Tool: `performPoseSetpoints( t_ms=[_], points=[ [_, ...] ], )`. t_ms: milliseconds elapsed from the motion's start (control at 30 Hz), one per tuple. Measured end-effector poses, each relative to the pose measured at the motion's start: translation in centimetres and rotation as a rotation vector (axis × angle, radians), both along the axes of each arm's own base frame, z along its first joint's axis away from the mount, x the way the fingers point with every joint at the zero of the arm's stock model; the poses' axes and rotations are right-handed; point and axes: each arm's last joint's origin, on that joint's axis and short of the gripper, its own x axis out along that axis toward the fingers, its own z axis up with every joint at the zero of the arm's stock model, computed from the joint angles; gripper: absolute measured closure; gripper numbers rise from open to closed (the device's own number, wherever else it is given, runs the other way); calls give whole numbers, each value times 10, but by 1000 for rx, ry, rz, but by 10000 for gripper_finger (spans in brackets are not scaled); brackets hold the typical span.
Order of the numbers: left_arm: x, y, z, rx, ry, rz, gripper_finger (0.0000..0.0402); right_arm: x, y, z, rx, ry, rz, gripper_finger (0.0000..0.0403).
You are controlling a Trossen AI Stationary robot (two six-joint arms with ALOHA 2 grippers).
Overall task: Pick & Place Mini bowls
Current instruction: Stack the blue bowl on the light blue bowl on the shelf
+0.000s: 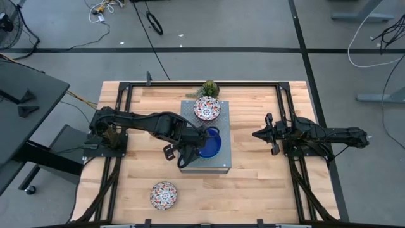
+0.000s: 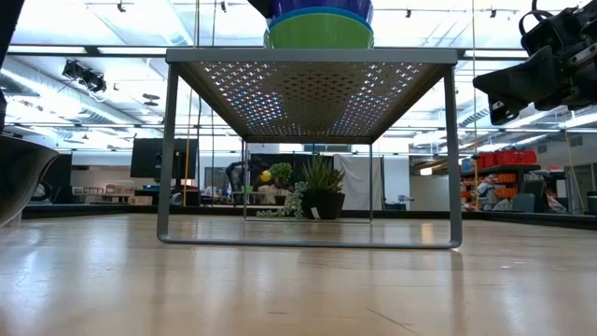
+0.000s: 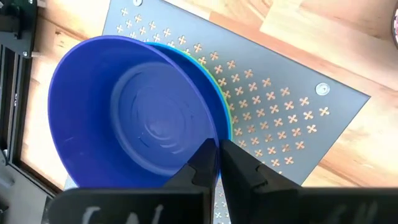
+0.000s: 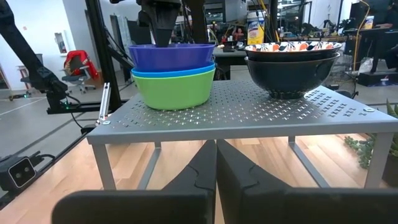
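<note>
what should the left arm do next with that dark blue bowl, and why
Probably open the left gripper a little wider and lift clear. The dark blue bowl already sits nested on the light blue bowl and green bowl on the grey perforated box, yet the jaws straddle its rim, barely apart. The right gripper waits off to the side.

A stack of 3 bowls point(image 4: 173, 73) and a stack of 2 point(image 4: 290, 67) stand on the perforated box point(image 1: 224, 151); 1 bowl point(image 1: 164, 195) sits apart on the table point(image 1: 253, 183).
</note>
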Motion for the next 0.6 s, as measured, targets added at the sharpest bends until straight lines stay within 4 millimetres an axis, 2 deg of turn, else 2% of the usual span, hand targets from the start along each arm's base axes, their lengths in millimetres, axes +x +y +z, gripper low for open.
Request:
performPoseSetpoints(
  t_ms=[300,600],
  points=[
    [1,0,0,-2,-5,2,366,0,0,0,0,0,0,392],
    [1,1,1,-4,-11,27,283,0,0,0,0,0,0,392]
  ],
)
